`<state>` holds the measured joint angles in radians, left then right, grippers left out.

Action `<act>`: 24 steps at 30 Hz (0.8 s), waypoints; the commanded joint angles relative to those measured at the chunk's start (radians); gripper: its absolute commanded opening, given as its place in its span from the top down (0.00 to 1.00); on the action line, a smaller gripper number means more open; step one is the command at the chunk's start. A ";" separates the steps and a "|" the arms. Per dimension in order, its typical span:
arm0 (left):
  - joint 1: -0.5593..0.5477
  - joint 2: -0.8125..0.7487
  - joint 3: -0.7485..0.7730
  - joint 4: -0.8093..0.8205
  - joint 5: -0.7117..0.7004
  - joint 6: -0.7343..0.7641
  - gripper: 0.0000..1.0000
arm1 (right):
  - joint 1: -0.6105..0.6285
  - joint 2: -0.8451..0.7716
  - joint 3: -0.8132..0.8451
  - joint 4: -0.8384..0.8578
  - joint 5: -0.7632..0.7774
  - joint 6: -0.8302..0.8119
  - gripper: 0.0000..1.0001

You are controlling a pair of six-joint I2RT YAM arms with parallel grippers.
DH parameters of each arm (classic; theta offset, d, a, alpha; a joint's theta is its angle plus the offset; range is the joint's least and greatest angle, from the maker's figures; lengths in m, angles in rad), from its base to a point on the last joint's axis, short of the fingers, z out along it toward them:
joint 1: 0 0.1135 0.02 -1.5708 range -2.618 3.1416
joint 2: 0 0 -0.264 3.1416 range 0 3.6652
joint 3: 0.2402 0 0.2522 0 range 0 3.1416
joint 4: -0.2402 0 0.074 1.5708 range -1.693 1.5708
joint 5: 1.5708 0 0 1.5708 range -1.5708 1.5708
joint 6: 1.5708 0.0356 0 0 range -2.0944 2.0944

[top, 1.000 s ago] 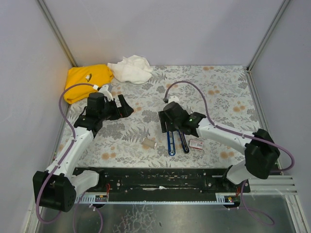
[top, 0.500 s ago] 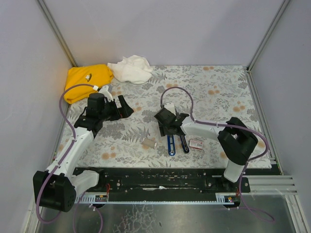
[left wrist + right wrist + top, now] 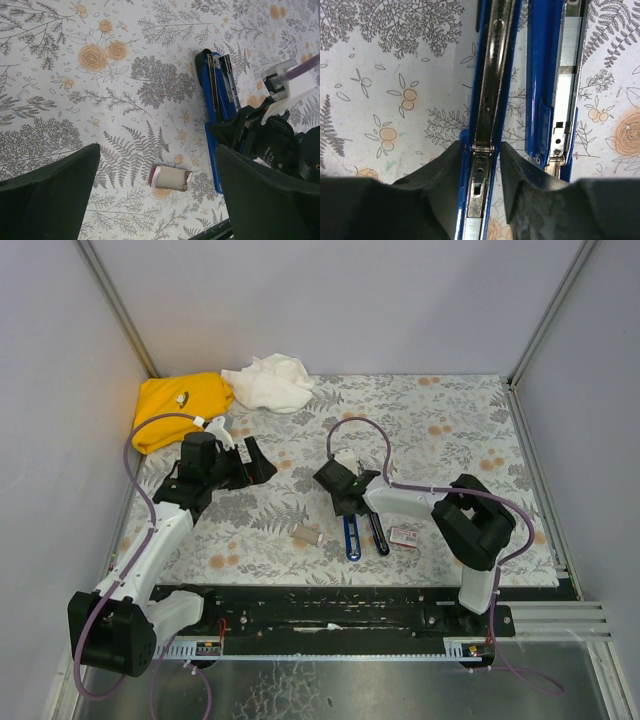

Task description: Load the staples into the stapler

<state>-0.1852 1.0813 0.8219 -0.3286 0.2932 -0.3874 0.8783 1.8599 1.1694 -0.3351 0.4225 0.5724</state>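
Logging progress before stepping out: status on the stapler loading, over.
Left gripper open, hovering clear. Right gripper clamped on stapler rail, stapler open flat. Staples box beside it, untouched. Nothing blocking.

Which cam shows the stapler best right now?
Right wrist: the stapler fills the frame, both arms opened flat, right hand clamped round one. Top external shows it small, far end under that hand; left wrist sees it obliquely, partly behind the right arm.

My right fingers covered the near stretch of one arm of the stapler, and both its arms ran off the top edge. From above, the print on the staples box was too small to read. My left fingers were dark blurs, cut off at the bottom edge.
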 commanded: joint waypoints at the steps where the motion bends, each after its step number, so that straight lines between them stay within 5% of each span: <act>1: -0.019 -0.004 -0.004 0.057 0.016 -0.004 0.04 | -0.021 0.005 0.011 0.073 -0.024 -0.016 0.62; 10: -0.058 -0.016 -0.066 0.127 0.069 -0.131 0.03 | -0.029 -0.100 -0.134 0.312 -0.135 -0.175 0.99; 17: -0.059 0.002 -0.229 0.392 0.215 -0.366 0.03 | -0.028 -0.334 -0.386 0.661 -0.287 -0.356 1.00; 24: -0.059 0.106 -0.249 0.523 0.277 -0.448 0.03 | -0.028 -0.439 -0.523 0.826 -0.377 -0.411 1.00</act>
<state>-0.2409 1.1473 0.5819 0.0177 0.5011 -0.7528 0.8524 1.4921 0.6746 0.2642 0.1188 0.2249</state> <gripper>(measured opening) 0.970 0.353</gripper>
